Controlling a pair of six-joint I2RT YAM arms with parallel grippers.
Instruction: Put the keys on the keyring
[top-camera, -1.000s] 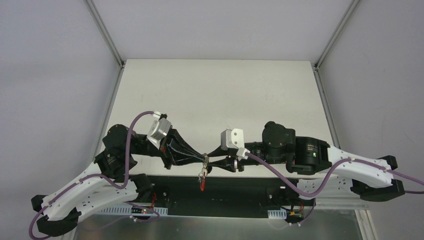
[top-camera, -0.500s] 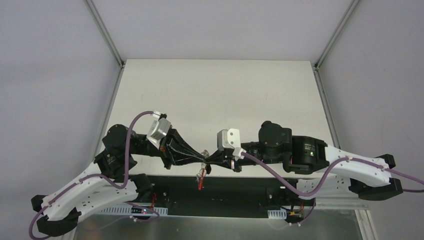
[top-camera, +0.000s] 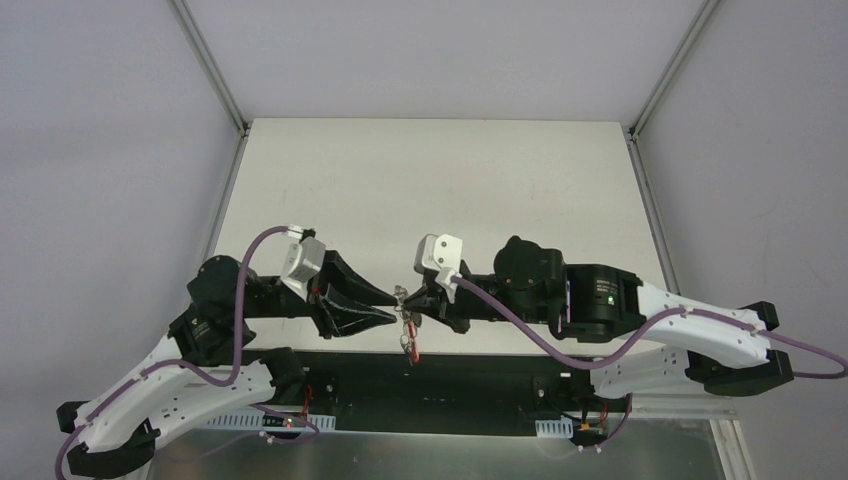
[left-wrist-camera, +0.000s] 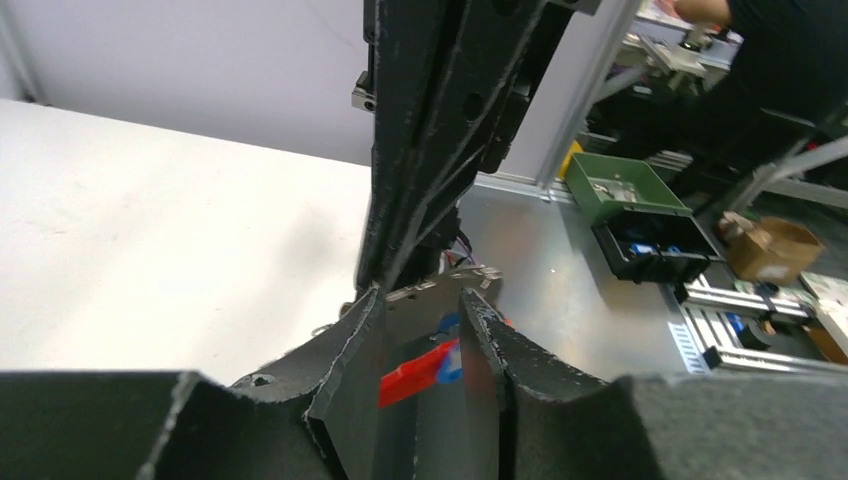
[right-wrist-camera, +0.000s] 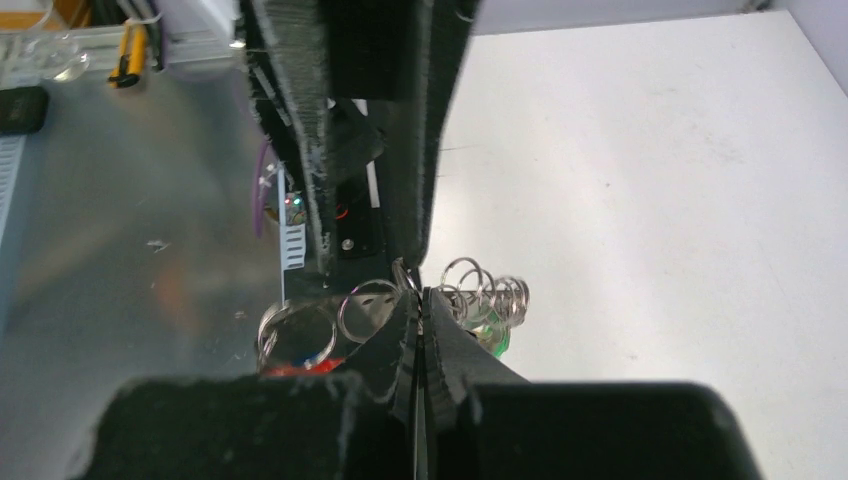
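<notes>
From above, the two arms meet tip to tip over the table (top-camera: 430, 180), just inside its near edge. The left gripper (top-camera: 392, 307) has its jaws a little apart. The right gripper (top-camera: 408, 299) is pinched tight. The keyring (top-camera: 410, 345) hangs from that meeting spot, down over the near edge, with its red part lowest. The keys are too small to pick out here.

The left wrist view shows what the top view cannot. There is a narrow gap between the left fingers (left-wrist-camera: 345, 375), and the red part and a blue bit (left-wrist-camera: 450, 350) show through it. I cannot tell if the fingers touch them.

The right wrist view shows the right fingers (right-wrist-camera: 445, 350) pressed together on a thin loop of wire. Silvery rings (right-wrist-camera: 490, 290) stick out on both sides, and there is one green key head (right-wrist-camera: 497, 342).

A second ago the left jaws were shut and the right ones were a bit apart. Now it is the other way round. Both arms have slid to the left and a little farther from the near edge.

In each wrist view the other gripper stands tall in front and hides much of the table. Past the near edge, the left wrist view shows a green bin (left-wrist-camera: 620, 190), a black bin (left-wrist-camera: 655, 245) and a brown box (left-wrist-camera: 765, 245).
</notes>
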